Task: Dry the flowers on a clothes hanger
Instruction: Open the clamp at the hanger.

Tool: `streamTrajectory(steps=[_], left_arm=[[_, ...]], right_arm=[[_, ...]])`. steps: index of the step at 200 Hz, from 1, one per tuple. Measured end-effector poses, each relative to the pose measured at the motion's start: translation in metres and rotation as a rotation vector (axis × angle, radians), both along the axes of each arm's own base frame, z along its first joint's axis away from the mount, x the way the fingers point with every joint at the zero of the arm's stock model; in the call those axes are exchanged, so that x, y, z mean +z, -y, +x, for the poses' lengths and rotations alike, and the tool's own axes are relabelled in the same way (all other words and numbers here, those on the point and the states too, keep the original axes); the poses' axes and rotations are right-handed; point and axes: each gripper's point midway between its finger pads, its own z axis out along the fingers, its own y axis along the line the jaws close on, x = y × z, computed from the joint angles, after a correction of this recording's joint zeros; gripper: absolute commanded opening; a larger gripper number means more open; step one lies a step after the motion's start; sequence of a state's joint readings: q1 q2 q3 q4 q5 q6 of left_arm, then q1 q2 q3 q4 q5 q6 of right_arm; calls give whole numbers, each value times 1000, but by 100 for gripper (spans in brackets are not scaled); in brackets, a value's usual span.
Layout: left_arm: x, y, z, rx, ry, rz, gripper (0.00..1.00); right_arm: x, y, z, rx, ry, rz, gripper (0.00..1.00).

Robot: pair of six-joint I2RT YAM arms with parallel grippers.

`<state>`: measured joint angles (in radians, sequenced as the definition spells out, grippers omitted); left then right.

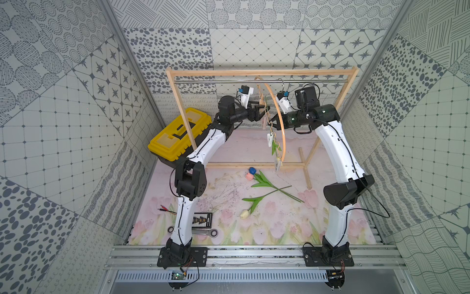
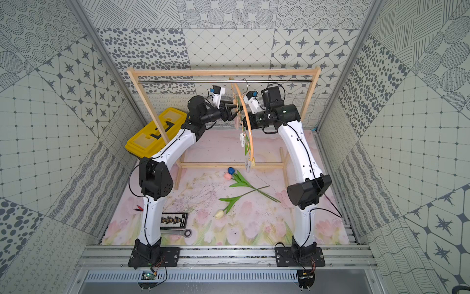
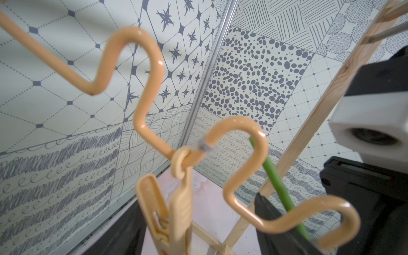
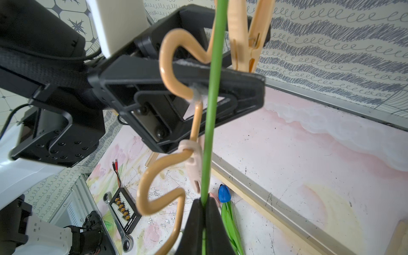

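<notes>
Tulip stem (image 4: 209, 110) stands upright just beside the clothes hanger (image 4: 163, 66), clamped in our right gripper (image 4: 204, 206); our left gripper (image 1: 262, 113) gapes, seemingly around a peach clothespin (image 4: 242, 37). We see three other tulips (image 1: 262, 185) lying on the mat (image 1: 279, 229).

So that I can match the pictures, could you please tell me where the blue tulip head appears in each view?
Top view: blue tulip head on the mat, in front of the frame's base bar.
Top view: same spot.
Left wrist: not in it.
Right wrist: beside the green stem that the right tool pinches.
Shared landmark: the base bar.
</notes>
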<state>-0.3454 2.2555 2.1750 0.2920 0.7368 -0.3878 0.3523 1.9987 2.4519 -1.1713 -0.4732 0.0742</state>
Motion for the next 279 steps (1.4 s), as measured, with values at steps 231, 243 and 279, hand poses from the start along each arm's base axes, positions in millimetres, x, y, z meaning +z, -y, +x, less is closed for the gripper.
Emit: streamTrajectory(steps=[231, 243, 279], left_arm=[[1, -29, -12, -60, -11, 18, 69], [-2, -29, -11, -61, -16, 19, 69], [-5, -27, -12, -62, -11, 28, 61]], right_arm=[[2, -13, -10, 52, -13, 24, 0], [1, -14, -11, 55, -14, 23, 0], [1, -18, -14, 65, -14, 22, 0]])
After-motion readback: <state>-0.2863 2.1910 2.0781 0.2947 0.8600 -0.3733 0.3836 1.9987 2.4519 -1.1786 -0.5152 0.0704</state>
